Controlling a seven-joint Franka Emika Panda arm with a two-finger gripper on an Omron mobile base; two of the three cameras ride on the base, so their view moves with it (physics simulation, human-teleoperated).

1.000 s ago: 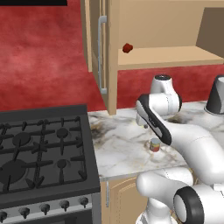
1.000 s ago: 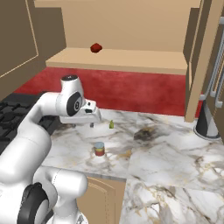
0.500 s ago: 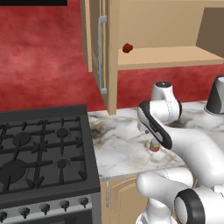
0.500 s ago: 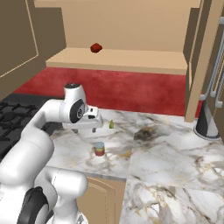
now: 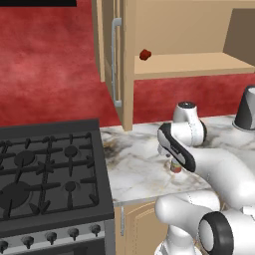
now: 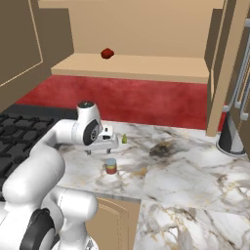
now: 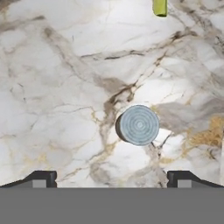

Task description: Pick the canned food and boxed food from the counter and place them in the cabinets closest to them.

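Observation:
The canned food [image 6: 111,166] stands upright on the marble counter [image 6: 185,180] near its front edge, with a red label and a pale top. My gripper [image 6: 103,148] hangs open just behind and above it, pointing down. In the hand view the can's round metallic top [image 7: 139,125] lies right of centre, ahead of the wide-spread fingertips [image 7: 42,178], with nothing between them. From the left base view the can [image 5: 175,167] peeks out under my forearm. The open cabinets [image 5: 184,64] hang above the counter. The boxed food is out of view.
A small dark red lump [image 6: 107,53] rests on the cabinet shelf. A yellow-green scrap [image 6: 124,139] lies behind the can. The black gas stove [image 5: 47,174] is to the left, and a grey cone-shaped item [image 6: 229,139] stands at the right by the open cabinet door [image 5: 115,60].
My hand has come down toward the counter and closer to the can. The can has stayed where it was, and the jaws have stayed open.

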